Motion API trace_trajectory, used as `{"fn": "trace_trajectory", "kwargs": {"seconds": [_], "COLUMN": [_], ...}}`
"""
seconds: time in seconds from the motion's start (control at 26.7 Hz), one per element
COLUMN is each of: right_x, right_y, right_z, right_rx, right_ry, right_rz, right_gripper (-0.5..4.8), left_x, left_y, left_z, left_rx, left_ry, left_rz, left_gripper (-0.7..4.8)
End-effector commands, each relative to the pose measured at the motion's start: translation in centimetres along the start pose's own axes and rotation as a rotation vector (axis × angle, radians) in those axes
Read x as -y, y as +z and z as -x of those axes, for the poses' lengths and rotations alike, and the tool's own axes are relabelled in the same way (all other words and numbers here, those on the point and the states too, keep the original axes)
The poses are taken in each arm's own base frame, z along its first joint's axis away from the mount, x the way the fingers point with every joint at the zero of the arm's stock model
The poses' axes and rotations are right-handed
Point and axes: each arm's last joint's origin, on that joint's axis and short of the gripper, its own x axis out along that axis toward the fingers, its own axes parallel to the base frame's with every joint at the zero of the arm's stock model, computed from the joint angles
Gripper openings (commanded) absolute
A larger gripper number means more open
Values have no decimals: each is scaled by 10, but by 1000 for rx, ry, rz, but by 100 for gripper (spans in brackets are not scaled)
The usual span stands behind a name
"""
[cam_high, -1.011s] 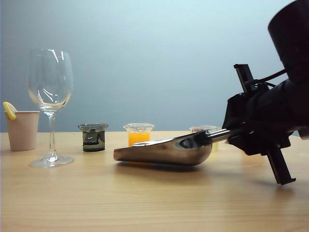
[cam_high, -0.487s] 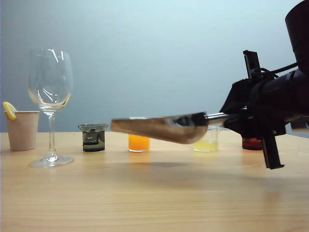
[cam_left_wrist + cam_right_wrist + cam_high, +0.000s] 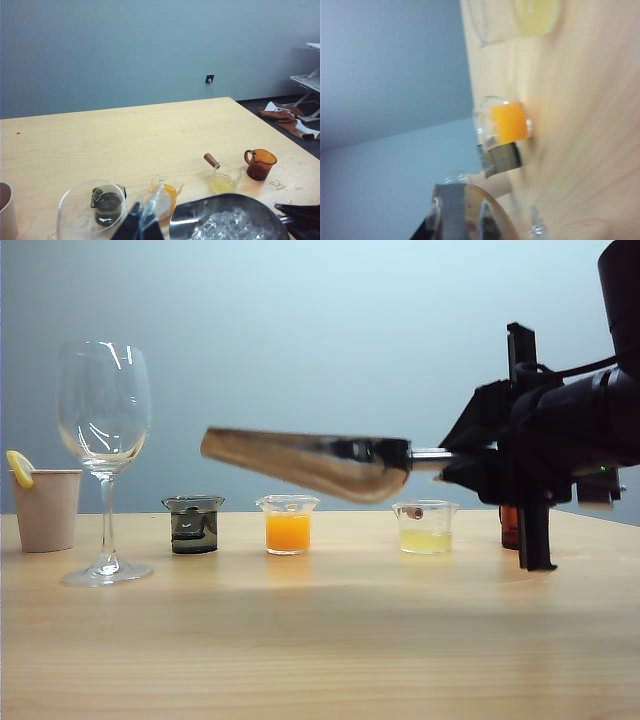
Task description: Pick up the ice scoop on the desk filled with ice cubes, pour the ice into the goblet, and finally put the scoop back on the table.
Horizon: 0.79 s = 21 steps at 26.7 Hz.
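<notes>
Ice scoop [image 3: 310, 462] hangs in the air above the row of small beakers, gripped by its tubular handle in the right claw [image 3: 478, 462], whose jaws are clamped narrow on it, and kept near level, presumably so the ice cubes [image 3: 231, 225] heaped in its bowl do not spill on the way. Its open lip faces the goblet [image 3: 104, 455], which stands empty and well apart toward the left of the counter [image 3: 320, 640]. The left claw [image 3: 142, 227] is held high, above the goblet's rim, and whether it is wide or narrow cannot be told.
</notes>
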Motion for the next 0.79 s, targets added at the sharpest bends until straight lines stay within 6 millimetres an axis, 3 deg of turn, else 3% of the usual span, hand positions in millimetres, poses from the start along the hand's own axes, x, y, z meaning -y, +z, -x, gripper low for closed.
{"fn": "trace_trajectory", "kwargs": {"seconds": [0.04, 0.26, 0.79], "right_x": [-15, -31, -100], "right_y": [-2, -5, -16], "right_z": [-1, -4, -31], "right_rx": [-20, -24, -107], "right_ry": [102, 113, 181], "right_rz": [-12, -11, 16], "right_gripper": [-5, -6, -5], "left_x": [0, 0, -5], "left_y": [2, 2, -8], "left_z": [1, 1, 2], "left_rx": [12, 12, -96], "left_ry": [2, 2, 166], "left_rz": [-3, -2, -63], "left_gripper": [-5, -5, -5]}}
